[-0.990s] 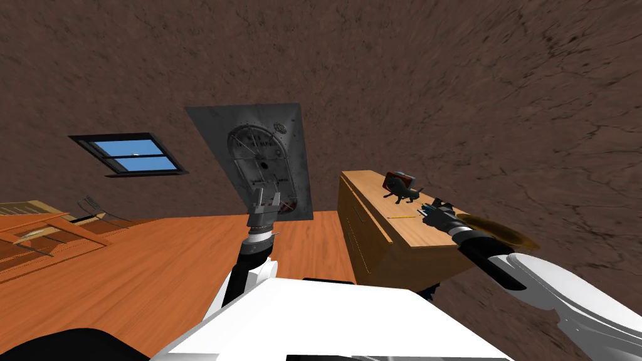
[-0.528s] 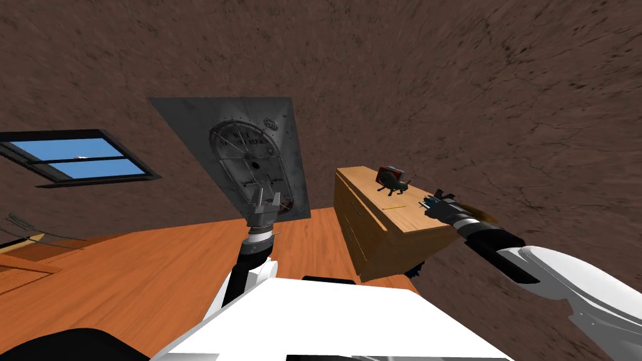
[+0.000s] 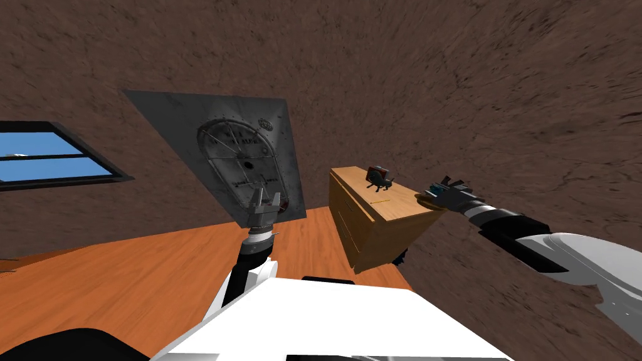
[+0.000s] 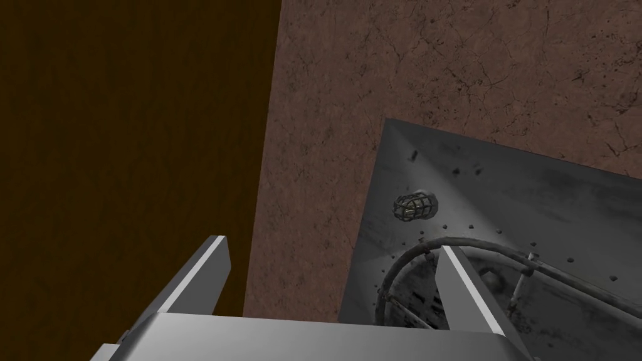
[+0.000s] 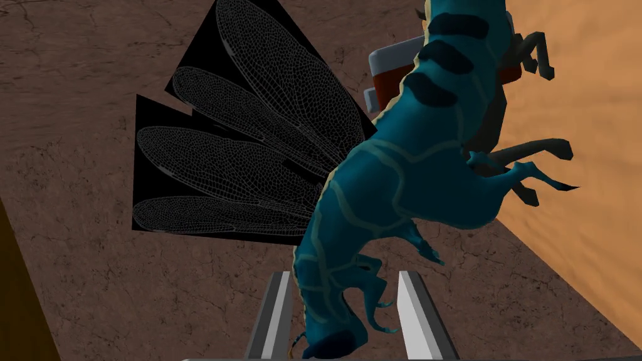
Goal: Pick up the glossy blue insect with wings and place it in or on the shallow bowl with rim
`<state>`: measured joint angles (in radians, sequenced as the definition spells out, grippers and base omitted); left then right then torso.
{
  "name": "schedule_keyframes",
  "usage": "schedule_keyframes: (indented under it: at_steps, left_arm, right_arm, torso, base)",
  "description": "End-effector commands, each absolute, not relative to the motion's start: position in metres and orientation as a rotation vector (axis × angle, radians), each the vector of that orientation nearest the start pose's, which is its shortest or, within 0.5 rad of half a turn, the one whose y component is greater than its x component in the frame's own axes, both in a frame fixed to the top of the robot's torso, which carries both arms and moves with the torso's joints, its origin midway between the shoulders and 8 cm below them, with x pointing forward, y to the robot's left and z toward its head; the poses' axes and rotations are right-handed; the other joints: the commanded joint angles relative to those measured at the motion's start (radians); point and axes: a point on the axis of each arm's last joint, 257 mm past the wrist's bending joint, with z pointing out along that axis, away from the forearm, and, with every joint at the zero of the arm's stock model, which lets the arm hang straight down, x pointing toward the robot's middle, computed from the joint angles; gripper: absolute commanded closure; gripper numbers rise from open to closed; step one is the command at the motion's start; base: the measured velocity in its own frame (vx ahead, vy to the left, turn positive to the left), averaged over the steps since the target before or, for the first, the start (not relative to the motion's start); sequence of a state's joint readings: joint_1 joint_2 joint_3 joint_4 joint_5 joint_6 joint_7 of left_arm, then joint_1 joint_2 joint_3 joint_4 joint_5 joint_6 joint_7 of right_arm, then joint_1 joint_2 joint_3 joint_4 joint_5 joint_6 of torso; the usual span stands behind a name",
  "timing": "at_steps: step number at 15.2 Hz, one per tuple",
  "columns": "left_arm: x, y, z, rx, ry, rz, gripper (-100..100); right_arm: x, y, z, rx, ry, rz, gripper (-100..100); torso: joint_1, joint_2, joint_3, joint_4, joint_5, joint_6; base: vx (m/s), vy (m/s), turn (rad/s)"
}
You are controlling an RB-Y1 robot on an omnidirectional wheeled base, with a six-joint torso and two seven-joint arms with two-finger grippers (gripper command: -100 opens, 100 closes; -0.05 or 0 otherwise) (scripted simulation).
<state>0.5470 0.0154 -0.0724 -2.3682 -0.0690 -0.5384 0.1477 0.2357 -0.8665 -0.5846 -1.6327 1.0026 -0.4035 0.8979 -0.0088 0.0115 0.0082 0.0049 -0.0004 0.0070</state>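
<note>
Right wrist view, frame centre: right gripper clamps the blue winged insect, seemingly mid-carry. Next comes lowering it onto the brown bowl, centre-right in the head view. Left gripper gapes wide.

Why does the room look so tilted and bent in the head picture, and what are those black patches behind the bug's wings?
Head view: a very wide, rolled lens splays the walls, so the cabinet and grey panel only seem to lean. Right wrist view: the blue insect, held in the right hand, has wings drawn on flat black patches; even light.
</note>
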Motion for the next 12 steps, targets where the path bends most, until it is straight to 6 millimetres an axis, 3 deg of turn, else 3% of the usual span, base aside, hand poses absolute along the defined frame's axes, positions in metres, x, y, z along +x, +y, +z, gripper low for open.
schedule_keyframes:
  at_steps: [1,9,11,12]
  left_arm:
    - [0.32,0.246,0.054,-0.6,0.574,-1.475,0]
    - [0.32,0.246,0.054,-0.6,0.575,-1.474,0]
    - [0.32,0.246,0.054,-0.6,0.575,-1.474,0]
    - [0.32,0.246,0.054,-0.6,0.575,-1.474,0]
  right_arm:
    - [0.446,-0.571,-0.006,-0.928,1.249,-1.06,100]
    - [0.432,-0.594,-0.061,-0.994,1.386,-1.039,100]
    - [0.434,-0.593,-0.057,-0.992,1.379,-1.041,100]
    - [0.434,-0.594,-0.058,-0.993,1.383,-1.042,-100]
  torso:
    - [0.0,0.0,0.0,0.0,0.0,0.0]
    - [-0.012,-0.017,-0.012,-0.007,-0.005,-0.003]
    - [-0.01,-0.018,-0.012,-0.007,-0.004,-0.003]
    - [-0.006,-0.017,-0.012,-0.007,-0.004,-0.003]
  base:
    - [0.01,-0.204,0.065]
    - [0.065,-0.211,0.13]
    - [0.052,-0.15,0.062]
    - [0.014,-0.046,0.009]
